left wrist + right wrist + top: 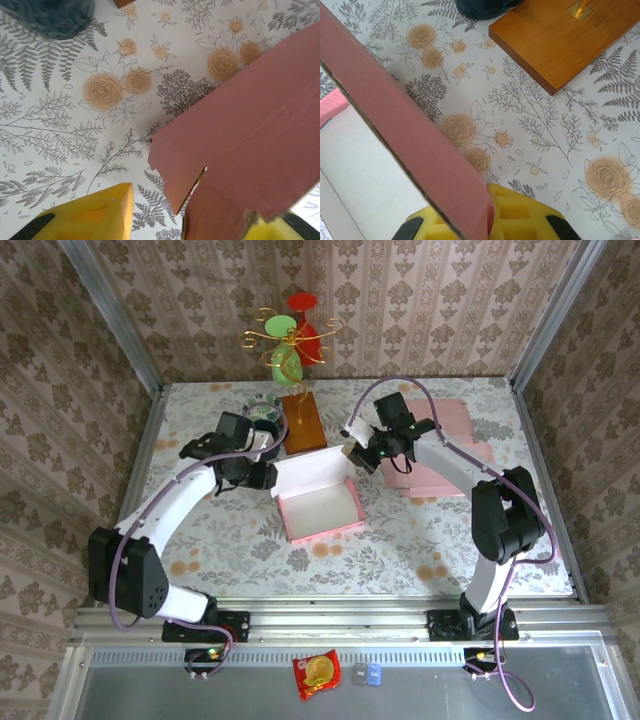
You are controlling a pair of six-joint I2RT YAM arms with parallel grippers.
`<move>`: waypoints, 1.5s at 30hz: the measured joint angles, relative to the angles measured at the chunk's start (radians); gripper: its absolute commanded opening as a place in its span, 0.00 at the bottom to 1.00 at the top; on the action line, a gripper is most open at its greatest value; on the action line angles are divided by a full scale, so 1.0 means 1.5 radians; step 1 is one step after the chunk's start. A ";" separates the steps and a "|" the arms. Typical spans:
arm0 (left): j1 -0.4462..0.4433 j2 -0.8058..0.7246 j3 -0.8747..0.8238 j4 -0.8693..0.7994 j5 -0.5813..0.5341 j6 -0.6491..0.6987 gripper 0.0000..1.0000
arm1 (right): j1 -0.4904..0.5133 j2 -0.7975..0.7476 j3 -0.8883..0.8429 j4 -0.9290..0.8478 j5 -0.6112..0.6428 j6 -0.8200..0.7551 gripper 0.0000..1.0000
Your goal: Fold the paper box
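The right gripper (357, 454) is clamped shut on the right end of the raised lid of the paper box (318, 502), its yellow pads (520, 220) pinching the cardboard edge. The left gripper (266, 476) sits at the lid's left end with fingers parted, one pad (85, 215) clear of the pink flap. The box lies open mid-table (400, 550), lid standing on its far side. A wooden base (303, 422) stands just beyond, and flat pink sheets (445, 440) lie to the right.

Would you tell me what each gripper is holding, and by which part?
Right gripper: pink paper box, pinched at its raised wall's edge. Left gripper straddles a box corner, not clamped.
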 measured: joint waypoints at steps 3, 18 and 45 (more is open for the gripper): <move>-0.001 0.016 0.000 0.001 0.012 0.005 0.30 | 0.000 0.000 0.000 0.000 0.000 0.005 0.00; -0.024 0.041 0.007 0.029 -0.036 -0.010 0.00 | 0.007 -0.003 0.000 -0.001 0.026 0.056 0.06; -0.036 0.066 0.032 0.054 -0.097 -0.037 0.00 | 0.032 -0.020 0.003 -0.022 0.099 0.208 0.00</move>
